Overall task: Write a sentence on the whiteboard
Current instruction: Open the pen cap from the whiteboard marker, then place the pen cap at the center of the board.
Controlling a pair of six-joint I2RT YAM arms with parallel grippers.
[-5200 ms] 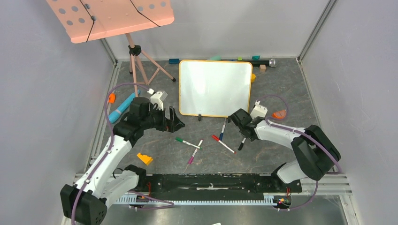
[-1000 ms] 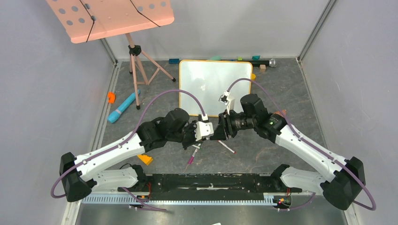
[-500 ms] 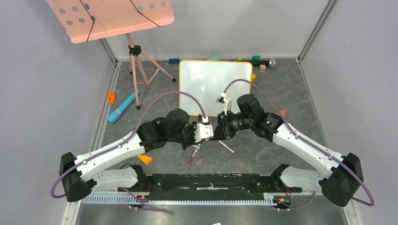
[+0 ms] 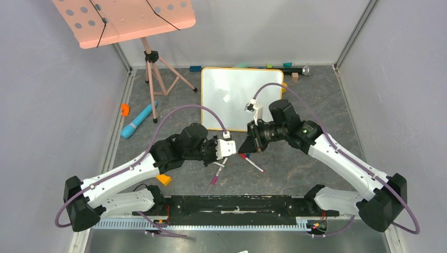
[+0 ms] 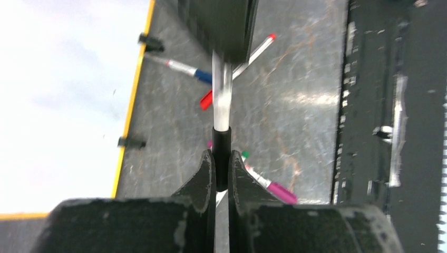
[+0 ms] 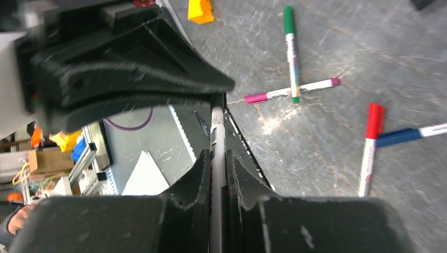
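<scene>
Grey mottled tabletop [image 4: 316, 95], walled in pale grey, carries the whiteboard [image 4: 226, 105], which lies flat toward the back centre, just beyond where the two arms meet. The left gripper [image 5: 221, 166] is pinched tight on the black end of a marker [image 5: 222, 100]. The right gripper [image 6: 217, 163] is clamped narrow on the same marker's white barrel (the two face each other tip to tip, near the board's front edge). Loose on the table below lie a red pen [image 6: 369, 153], a blue pen [image 6: 403, 136], and a green pen [image 6: 289, 37] crossing a magenta pen [image 6: 316, 85]. A pink music stand [image 4: 124, 21] stands at the back left.
</scene>
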